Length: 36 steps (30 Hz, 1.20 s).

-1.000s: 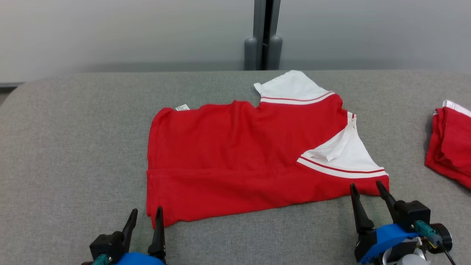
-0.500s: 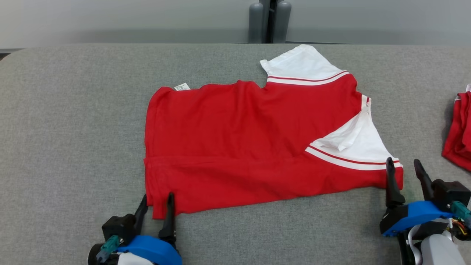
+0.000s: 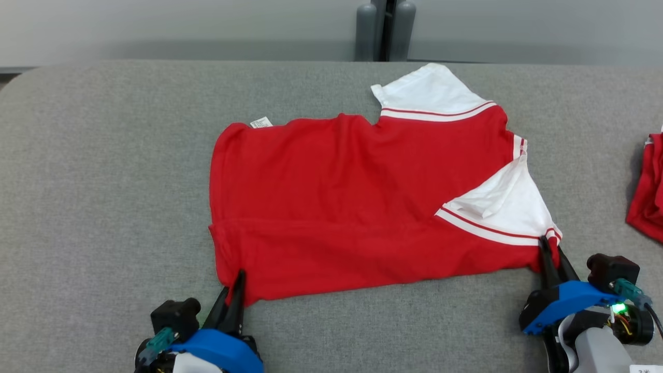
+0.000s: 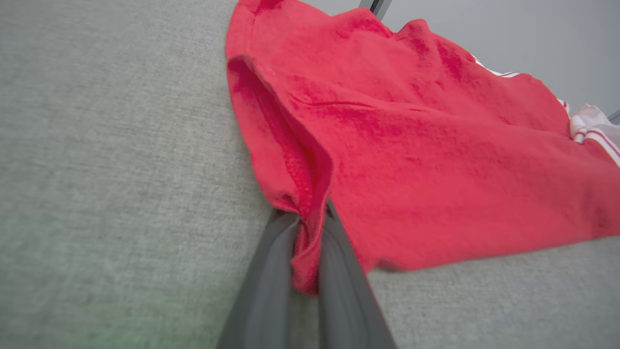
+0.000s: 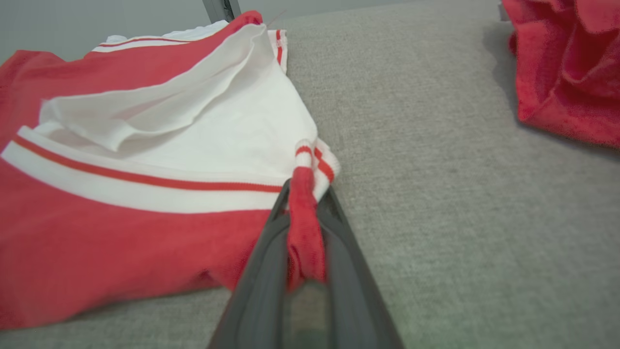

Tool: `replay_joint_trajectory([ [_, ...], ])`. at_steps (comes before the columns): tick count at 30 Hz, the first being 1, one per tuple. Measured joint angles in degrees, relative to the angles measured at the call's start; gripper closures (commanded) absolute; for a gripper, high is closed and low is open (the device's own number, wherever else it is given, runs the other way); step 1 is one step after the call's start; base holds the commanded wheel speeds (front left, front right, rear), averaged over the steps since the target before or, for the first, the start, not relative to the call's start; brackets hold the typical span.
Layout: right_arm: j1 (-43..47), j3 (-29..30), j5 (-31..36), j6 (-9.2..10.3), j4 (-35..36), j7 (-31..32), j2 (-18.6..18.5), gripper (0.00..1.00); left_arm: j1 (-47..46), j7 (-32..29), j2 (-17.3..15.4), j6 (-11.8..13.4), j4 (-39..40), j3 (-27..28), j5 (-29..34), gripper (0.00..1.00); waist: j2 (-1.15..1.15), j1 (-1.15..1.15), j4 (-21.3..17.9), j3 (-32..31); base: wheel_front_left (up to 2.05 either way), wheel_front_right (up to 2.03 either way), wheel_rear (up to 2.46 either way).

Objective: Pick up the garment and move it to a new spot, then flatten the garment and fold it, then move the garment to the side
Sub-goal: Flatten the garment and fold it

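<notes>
The garment (image 3: 352, 202) is a red shirt with white, red-striped sleeves, spread on the grey table (image 3: 103, 181). My left gripper (image 3: 235, 282) is shut on its near left corner; the left wrist view shows red cloth (image 4: 305, 261) pinched between the dark fingers (image 4: 264, 295). At the near right corner my right gripper (image 3: 550, 254) is shut on the hem beside the striped sleeve cuff. In the right wrist view a bunch of red fabric (image 5: 302, 232) sits between the fingers (image 5: 261, 286), with the white sleeve (image 5: 193, 131) just beyond.
A second red garment (image 3: 647, 191) lies bunched at the table's right edge, also seen close by as a red heap (image 5: 566, 68) in the right wrist view. A grey wall with a dark vertical post (image 3: 386, 28) stands behind the table.
Both grippers have gone from open beside the near corners to shut on them. The head camera tilted down between the oldest frame and now.
</notes>
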<state>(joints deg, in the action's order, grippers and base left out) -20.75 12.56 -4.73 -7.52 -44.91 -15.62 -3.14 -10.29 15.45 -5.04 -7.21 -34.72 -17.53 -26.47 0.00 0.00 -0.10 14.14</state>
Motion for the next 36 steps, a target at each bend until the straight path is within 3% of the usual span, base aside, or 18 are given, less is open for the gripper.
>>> replay_joint_trajectory([
  [13, 12.9, 0.8, -5.3, -0.01, 4.6, 0.5, 0.4, 1.00, 10.6, -0.3, 0.2, -0.4, 3.3, 4.4, 3.7, 1.00, 0.00, -0.01, 1.3, -9.4, 0.00, 0.00, 0.00],
  [14, 13.5, 0.7, -5.6, -0.02, 4.8, 0.5, 0.5, 0.40, 10.9, -0.3, 0.4, -0.4, 3.3, 4.8, 3.8, 0.58, 0.00, -0.02, 1.2, -9.6, 0.00, 0.00, 0.00],
  [15, 14.1, 0.8, -5.9, -0.02, 5.1, 0.5, 0.5, 0.00, 11.1, -0.3, 0.7, -0.4, 3.2, 5.3, 3.9, 0.00, 0.00, -0.02, 1.3, -9.5, 0.00, 0.00, 0.00],
  [21, 13.3, 1.6, -4.0, 0.03, 9.2, 0.5, 0.3, 0.00, 9.8, -0.3, 1.4, -0.4, 5.2, 9.5, 6.4, 0.00, 0.00, -0.01, 0.9, -6.6, 0.00, 0.00, 0.00],
  [27, 6.4, 0.6, -1.8, 0.03, 11.7, 0.5, 0.3, 0.00, 0.1, -0.3, 1.5, -0.4, 5.9, 10.6, 8.3, 0.00, 0.00, 0.01, 0.6, -2.1, 0.00, 0.00, 0.00],
  [36, -6.8, -3.6, 2.0, 0.03, 11.2, 4.2, 0.3, 0.00, -20.8, -2.9, -2.3, -0.4, -8.7, 7.1, 7.2, 0.00, 0.00, 0.01, 0.3, 4.4, 0.00, 0.00, 0.00],
])
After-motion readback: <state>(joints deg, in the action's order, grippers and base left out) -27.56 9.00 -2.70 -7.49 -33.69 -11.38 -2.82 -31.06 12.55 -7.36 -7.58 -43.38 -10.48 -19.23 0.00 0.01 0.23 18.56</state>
